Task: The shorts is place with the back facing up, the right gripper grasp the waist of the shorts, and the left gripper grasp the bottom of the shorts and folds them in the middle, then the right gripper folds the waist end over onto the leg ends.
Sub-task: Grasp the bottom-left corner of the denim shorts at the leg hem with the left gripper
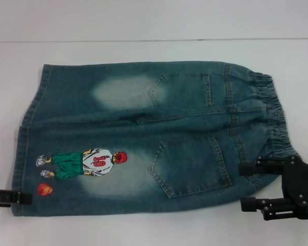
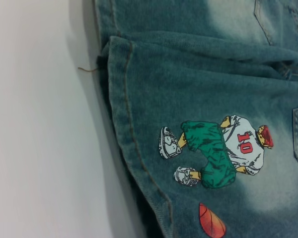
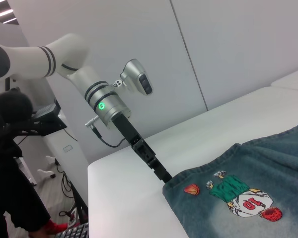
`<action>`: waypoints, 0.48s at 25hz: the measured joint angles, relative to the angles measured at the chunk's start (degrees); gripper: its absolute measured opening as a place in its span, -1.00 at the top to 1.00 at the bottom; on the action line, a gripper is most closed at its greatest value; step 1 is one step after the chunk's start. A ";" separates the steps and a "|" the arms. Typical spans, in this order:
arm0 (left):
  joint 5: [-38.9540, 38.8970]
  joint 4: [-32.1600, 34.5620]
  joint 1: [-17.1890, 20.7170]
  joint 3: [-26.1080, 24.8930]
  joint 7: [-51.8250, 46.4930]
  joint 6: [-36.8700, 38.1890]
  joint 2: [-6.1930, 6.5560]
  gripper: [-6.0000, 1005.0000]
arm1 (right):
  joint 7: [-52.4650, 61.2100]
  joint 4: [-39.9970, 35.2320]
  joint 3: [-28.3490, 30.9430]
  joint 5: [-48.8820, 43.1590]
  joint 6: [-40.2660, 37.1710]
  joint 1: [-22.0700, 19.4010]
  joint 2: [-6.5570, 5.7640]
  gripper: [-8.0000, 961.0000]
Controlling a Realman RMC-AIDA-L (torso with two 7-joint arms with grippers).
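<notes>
Denim shorts (image 1: 143,138) lying flat on the white table (image 1: 154,225), back pockets up, waist (image 1: 269,118) rightward. Right gripper (image 1: 248,185) sitting open-fingered at the waist's near corner; left gripper (image 1: 10,197) touching the hem's (image 1: 28,133) near corner.

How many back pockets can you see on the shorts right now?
2. One back pocket lies on the far half of the shorts, near the waistband; the other back pocket sits on the near half, toward the right pincer.

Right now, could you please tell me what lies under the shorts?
The shorts lie flat, back up, on a white table, bare around them. Whatever is directly beneath the denim is covered. The left pincer touches the near hem corner.
</notes>
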 joint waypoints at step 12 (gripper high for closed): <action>0.58 -0.03 0.32 0.01 0.08 -0.21 0.00 -0.64 | -0.03 0.00 0.00 -0.04 0.15 0.33 0.00 -0.68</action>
